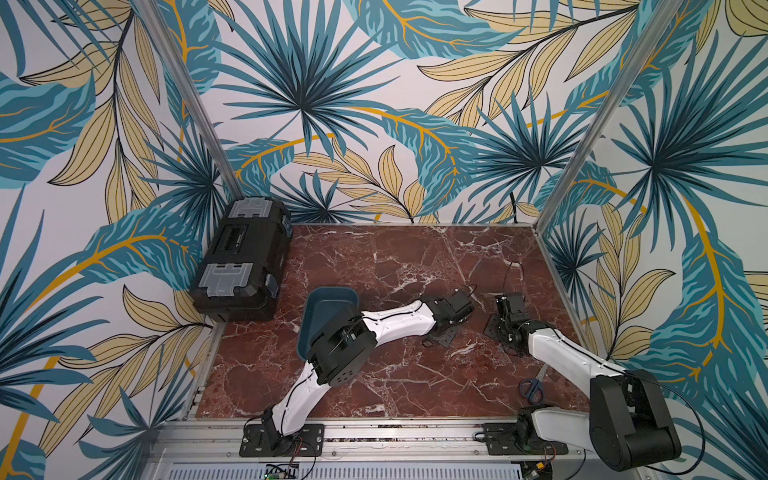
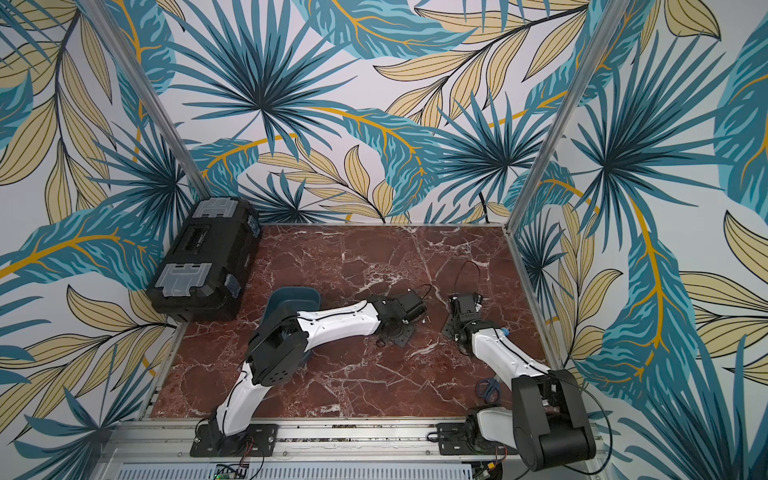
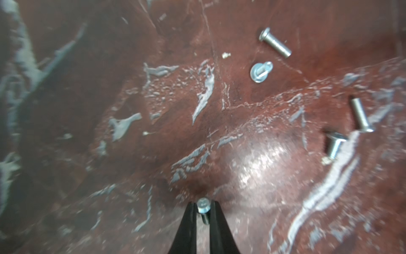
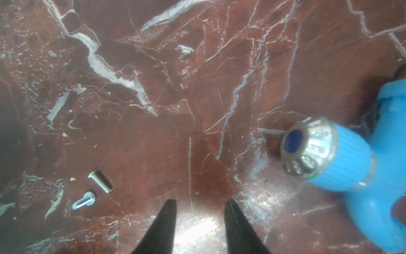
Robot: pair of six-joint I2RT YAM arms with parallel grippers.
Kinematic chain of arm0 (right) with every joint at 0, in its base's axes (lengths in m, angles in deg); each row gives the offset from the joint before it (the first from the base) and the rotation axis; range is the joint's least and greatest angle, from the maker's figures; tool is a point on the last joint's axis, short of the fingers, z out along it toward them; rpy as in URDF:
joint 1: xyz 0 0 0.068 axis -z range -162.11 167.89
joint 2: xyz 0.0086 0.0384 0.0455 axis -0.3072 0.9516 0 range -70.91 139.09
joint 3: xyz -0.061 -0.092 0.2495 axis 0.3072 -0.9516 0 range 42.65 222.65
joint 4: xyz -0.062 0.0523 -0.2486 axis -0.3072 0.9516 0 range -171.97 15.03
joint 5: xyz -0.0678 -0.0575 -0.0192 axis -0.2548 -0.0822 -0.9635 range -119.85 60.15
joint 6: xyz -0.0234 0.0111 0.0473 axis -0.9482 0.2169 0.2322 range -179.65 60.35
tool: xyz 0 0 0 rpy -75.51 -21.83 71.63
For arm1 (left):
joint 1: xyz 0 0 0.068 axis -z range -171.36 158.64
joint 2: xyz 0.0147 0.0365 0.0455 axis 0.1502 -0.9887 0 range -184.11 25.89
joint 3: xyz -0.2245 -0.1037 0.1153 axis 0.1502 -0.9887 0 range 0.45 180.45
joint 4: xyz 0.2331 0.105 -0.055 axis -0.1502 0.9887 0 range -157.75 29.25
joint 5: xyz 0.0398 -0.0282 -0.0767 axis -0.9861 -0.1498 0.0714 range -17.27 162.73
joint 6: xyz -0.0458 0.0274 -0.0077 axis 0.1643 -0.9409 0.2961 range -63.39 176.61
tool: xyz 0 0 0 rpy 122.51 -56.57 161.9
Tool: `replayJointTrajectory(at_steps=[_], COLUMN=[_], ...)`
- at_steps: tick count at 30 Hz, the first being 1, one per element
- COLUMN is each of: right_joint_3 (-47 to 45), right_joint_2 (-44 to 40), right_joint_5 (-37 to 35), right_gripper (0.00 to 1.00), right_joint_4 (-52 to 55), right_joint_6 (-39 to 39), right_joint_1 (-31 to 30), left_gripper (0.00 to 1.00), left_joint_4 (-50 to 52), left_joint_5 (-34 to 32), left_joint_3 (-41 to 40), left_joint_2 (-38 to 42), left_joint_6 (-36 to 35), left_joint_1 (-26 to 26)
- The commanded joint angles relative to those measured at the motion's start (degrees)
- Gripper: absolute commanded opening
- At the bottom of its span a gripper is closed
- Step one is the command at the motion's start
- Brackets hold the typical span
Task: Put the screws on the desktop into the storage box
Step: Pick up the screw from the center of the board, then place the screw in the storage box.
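My left gripper (image 3: 203,203) is shut on a small silvery screw (image 3: 202,208), pinched by its head between the two black fingertips just above the desktop (image 1: 374,386). Several more screws lie loose there, among them one long one (image 3: 274,42) and one on its head (image 3: 260,71). My right gripper (image 4: 200,201) stands open over bare marble, with two screws (image 4: 101,181) off to one side of it. The dark teal storage box (image 1: 328,307) sits left of centre in both top views, partly hidden by my left arm (image 1: 399,320).
A black toolbox (image 1: 245,266) with grey latches stands at the back left. Blue-handled scissors (image 1: 534,386) lie near the front right, beside my right arm. A blue plastic tool (image 4: 329,154) with a silvery ringed end lies close to the right gripper.
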Motion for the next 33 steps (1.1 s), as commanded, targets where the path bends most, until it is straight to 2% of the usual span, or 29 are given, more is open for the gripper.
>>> replayJointTrajectory(at_steps=[1, 5, 9, 16, 21, 25, 26, 28, 29, 31, 33], right_joint_3=[0.36, 0.36, 0.36, 0.23, 0.54, 0.57, 0.53, 0.61, 0.57, 0.54, 0.54], right_joint_2=[0.38, 0.24, 0.18, 0.15, 0.6, 0.72, 0.72, 0.71, 0.63, 0.5, 0.53], right_joint_5=[0.3, 0.34, 0.38, 0.56, 0.7, 0.79, 0.77, 0.74, 0.75, 0.84, 0.9], right_gripper=[0.42, 0.42, 0.42, 0.42, 0.42, 0.42, 0.42, 0.42, 0.42, 0.42, 0.42], right_joint_4=[0.55, 0.55, 0.56, 0.37, 0.46, 0.56, 0.49, 0.56, 0.64, 0.63, 0.55], right_joint_6=[-0.05, -0.08, -0.06, -0.05, -0.07, -0.05, -0.05, -0.01, -0.06, -0.03, -0.12], right_joint_1=[0.24, 0.19, 0.19, 0.23, 0.24, 0.23, 0.23, 0.24, 0.19, 0.23, 0.24], left_gripper=[0.0, 0.0, 0.0, 0.0, 0.0, 0.0, 0.12, 0.47, 0.56, 0.68, 0.7], left_joint_4=[-0.38, -0.21, -0.48, 2.67, 3.01, 2.86, 3.04, 3.48, 3.66, 4.61, 6.75], left_joint_5=[-1.08, -3.11, -5.55, -8.29, -7.98, -5.53, -5.51, -5.59, -5.6, -5.48, -6.13], left_joint_3=[-3.24, -8.85, -18.04, -33.63, -41.31, -42.8, -42.75, -42.62, -42.49, -41.83, -40.48], left_joint_2=[7.39, 14.56, 25.28, 42.16, 47.57, 45.57, 45.13, 44.93, 45.3, 46.52, 47.86], left_joint_6=[0.87, 1.5, 2.2, 3.78, 5.73, 6.16, 6.19, 6.44, 6.45, 6.22, 5.78], left_joint_1=[-0.23, -0.83, -2.94, -12.33, -20.63, -24.27, -24.56, -25.09, -25.28, -25.5, -25.65])
